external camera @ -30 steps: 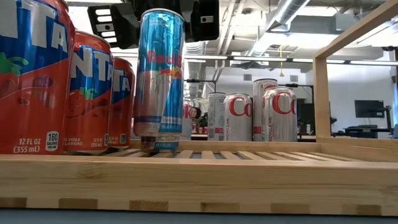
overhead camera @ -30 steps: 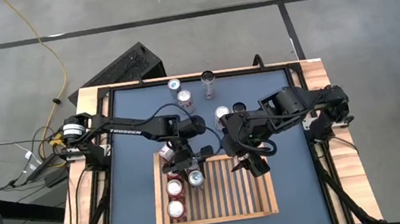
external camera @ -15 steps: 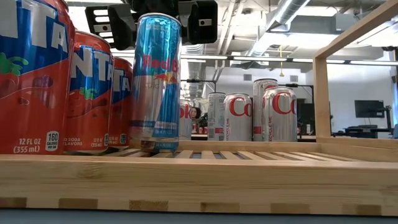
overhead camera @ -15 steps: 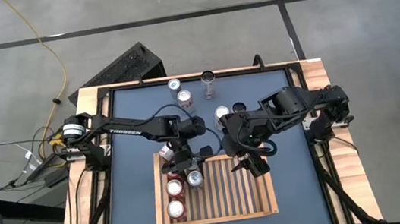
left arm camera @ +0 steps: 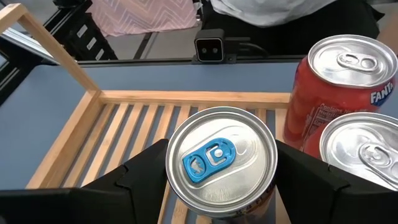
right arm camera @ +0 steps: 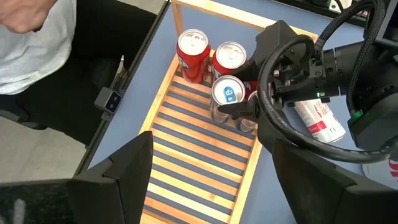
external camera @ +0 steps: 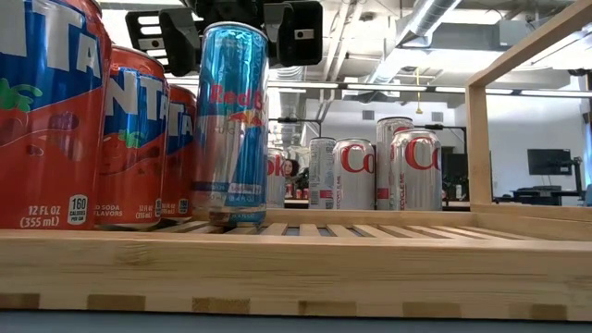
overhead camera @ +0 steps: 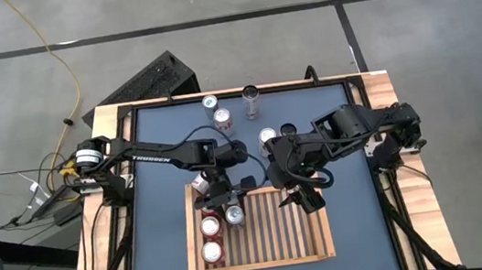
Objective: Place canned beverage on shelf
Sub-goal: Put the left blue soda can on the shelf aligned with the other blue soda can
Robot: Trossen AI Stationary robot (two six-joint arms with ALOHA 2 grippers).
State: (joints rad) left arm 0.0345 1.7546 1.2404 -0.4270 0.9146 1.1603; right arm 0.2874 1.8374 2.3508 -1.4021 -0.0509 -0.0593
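Since a second ago the blue can has gone from tilted with its base edge raised to nearly upright, its bottom now resting on the slats of the shelf. Your left gripper is closed narrowly on that can, one finger on each side just below the rim, which keeps it steady while it settles. It stands in the shelf's left part, in the second column, just right of the three orange cans lined up along the left rim; the grip from above lets the fingers clear those neighbours.

Your right gripper hangs over the shelf's far-right area with its fingers spread wide and nothing between them, so it plays no part in this placement.

Watch the nearest orange can: it sits very close to the blue one, and opening the fingers could nudge it. From these frames the can looks ready to let go.

Beyond the far rim, several silver cans wait on the blue table, well apart from the shelf's load. One red-and-white can lies by the shelf's left far corner, under the left arm.
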